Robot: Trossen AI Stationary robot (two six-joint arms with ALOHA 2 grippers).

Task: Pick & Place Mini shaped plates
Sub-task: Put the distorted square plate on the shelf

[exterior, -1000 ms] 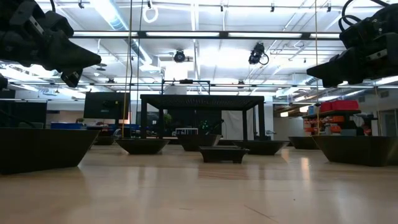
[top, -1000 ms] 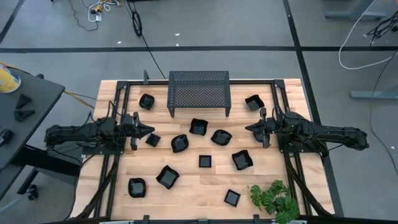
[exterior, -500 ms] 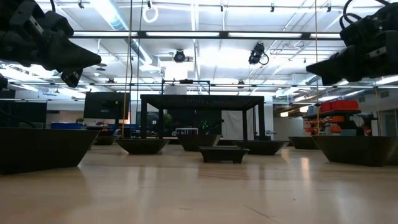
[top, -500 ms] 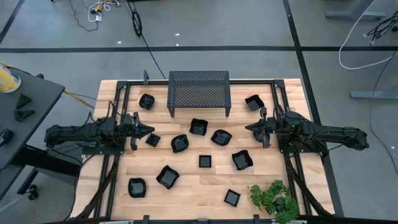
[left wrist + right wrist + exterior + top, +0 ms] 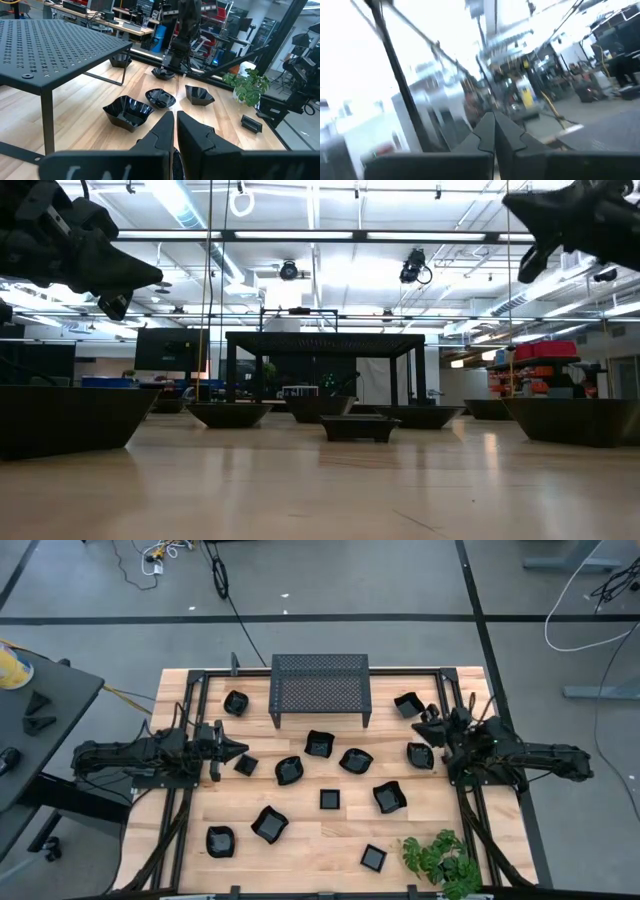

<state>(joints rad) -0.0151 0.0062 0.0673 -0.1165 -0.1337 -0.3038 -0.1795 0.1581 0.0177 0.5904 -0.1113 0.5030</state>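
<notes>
- High view: the mini shaped plates [image 5: 322, 768] lie scattered over the wooden table [image 5: 300, 850], most of them in the middle, one near each far corner and a few along the near edge. The perforated stand [image 5: 320, 688] sits at the far middle, with a plate some way out to each side. A small plant [image 5: 442, 860] occupies the near right corner.
- The left gripper [image 5: 240, 749] hangs at the left side, fingers pressed together and empty, just beside a small square plate [image 5: 246, 765].
- The right gripper [image 5: 420, 725] sits at the right side, pointing left across the table and tilted upward, between two plates; its fingers are together and hold nothing.
- Low view: both grippers hang well above the tabletop; plates line the table in front of the stand.
- Left wrist view: the closed fingers [image 5: 195, 135] point across several plates toward the other arm; the stand's top fills the side.
- Right wrist view: the closed fingers [image 5: 510, 135] face a blurred room, with no plate in sight.
</notes>
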